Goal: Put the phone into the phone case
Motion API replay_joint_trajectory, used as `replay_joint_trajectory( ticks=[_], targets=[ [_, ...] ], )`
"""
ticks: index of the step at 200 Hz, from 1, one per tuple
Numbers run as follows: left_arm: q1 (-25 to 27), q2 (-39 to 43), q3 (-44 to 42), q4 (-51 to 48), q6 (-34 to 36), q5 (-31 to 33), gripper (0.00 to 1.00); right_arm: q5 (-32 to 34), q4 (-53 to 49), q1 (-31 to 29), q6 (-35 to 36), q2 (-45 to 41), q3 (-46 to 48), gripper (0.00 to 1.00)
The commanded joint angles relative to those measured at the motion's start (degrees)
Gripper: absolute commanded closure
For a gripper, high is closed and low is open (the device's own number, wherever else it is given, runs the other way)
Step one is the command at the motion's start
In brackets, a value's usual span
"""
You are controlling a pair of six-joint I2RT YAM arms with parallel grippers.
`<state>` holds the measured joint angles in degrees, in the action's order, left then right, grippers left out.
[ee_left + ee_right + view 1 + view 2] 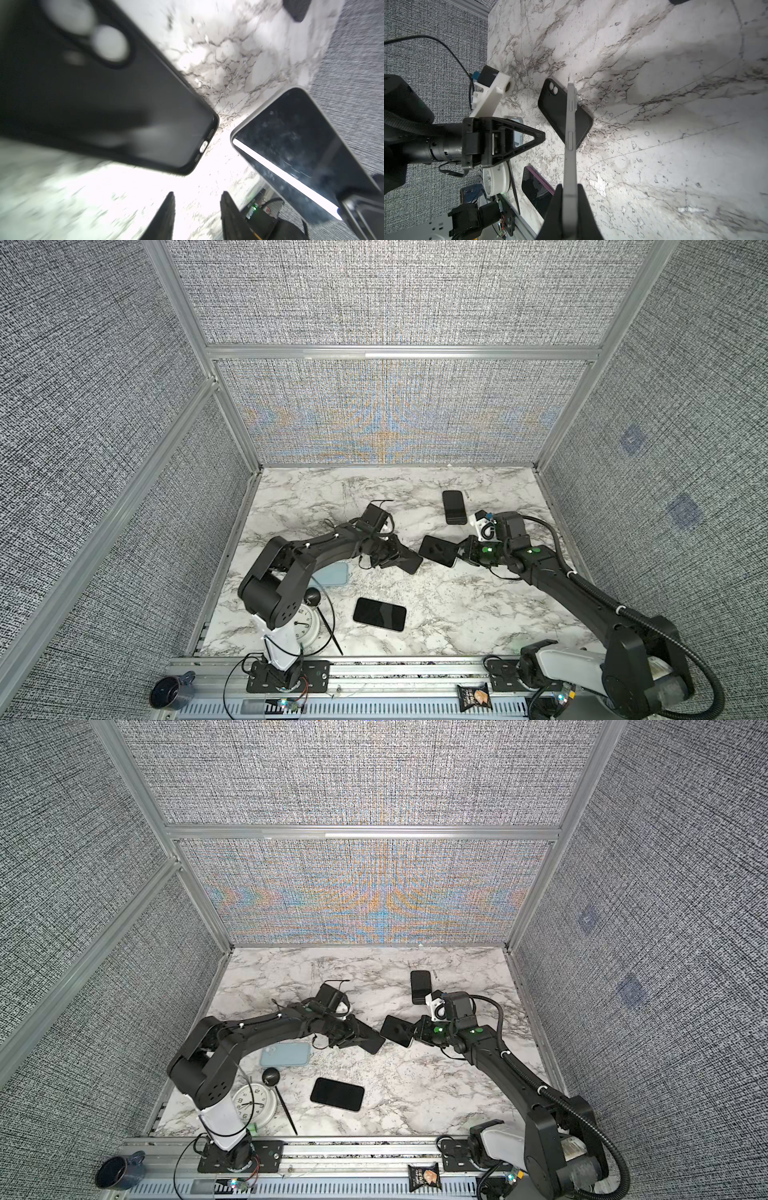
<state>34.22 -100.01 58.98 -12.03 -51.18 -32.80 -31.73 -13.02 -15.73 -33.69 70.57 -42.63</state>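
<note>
**Jaws: right gripper (570, 188) clenched on phone (570, 124), left gripper (197, 195) released, empty**

Slim, grey-edged phone pinched edgewise, just beside matte black phone case (552, 112) lying on veined marble table (664, 83). Well apart from case: one glossy dark phone (379, 614), one dark slab (454, 507), one pale-blue rounded case (334, 573).

Left arm (324, 547) and right arm (552, 574) bend inward, low and nose to nose: left claw (197, 193) has jaws apart and empty, while right claw (570, 186), just ahead of its tips, clamps a phone (570, 133).
</note>
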Motion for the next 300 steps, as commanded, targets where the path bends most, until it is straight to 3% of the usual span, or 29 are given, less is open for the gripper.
replay_joint_trajectory(
  ticks=[1, 37, 65, 115, 148, 170, 191, 222, 260, 286, 300],
  targets=[
    [-3.35, 3.39, -3.09, 7.57, 4.63, -7.51, 0.57, -7.38, 5.06, 0.41, 1.81, 0.57, -0.62, 0.96],
    [-7.57, 4.33, -7.14, 23.53, 2.49, -21.02, 0.53, -15.98, 10.31, 1.04, 1.25, 3.12, -1.14, 0.96],
    [-9.31, 2.73, -9.38, 33.53, -1.76, -26.7, 0.51, -21.93, 15.59, 1.13, -0.18, 4.86, -0.94, 0.96],
    [-10.14, -0.37, -13.54, 53.79, -10.87, -32.32, 0.49, -27.37, 17.08, 1.13, -0.36, 6.29, -1.87, 0.99],
    [-10.14, -4.18, -17.4, 76.32, -21.71, -33.52, 0.5, -28.09, 17.15, 0.93, -0.43, 6.78, -2.52, 0.99],
    [-10.2, -8.71, -17.95, 91.62, -30.97, -33.89, 0.58, -28.18, 16.54, 0.87, -0.03, 7.19, -2.8, 0.99],
    [-10.1, -8.53, -18.32, 91.94, -30.12, -33.91, 0.72, -28.05, 15.51, 0.87, 0.7, 7.31, -2.9, 0.98],
    [-10.13, -6.2, -18.94, 88.5, -27.52, -34.26, 0.73, -27.85, 14.42, 0.87, 1.81, 7.39, -2.9, 0.97],
    [-10.11, -5.07, -19.53, 88.06, -27.4, -34.26, 0.83, -27.86, 14.59, 0.87, 1.72, 7.98, -3.24, 0.95],
    [-10.11, -4.0, -19.86, 88.06, -27.54, -34.08, 0.9, -27.78, 13.94, 0.87, 1.88, 8.01, -3.75, 0.84],
    [-10.08, -3.17, -20.1, 87.49, -27.31, -33.77, 0.93, -27.66, 14.15, 0.88, 1.18, 7.95, -3.85, 0.72]
  ],
)
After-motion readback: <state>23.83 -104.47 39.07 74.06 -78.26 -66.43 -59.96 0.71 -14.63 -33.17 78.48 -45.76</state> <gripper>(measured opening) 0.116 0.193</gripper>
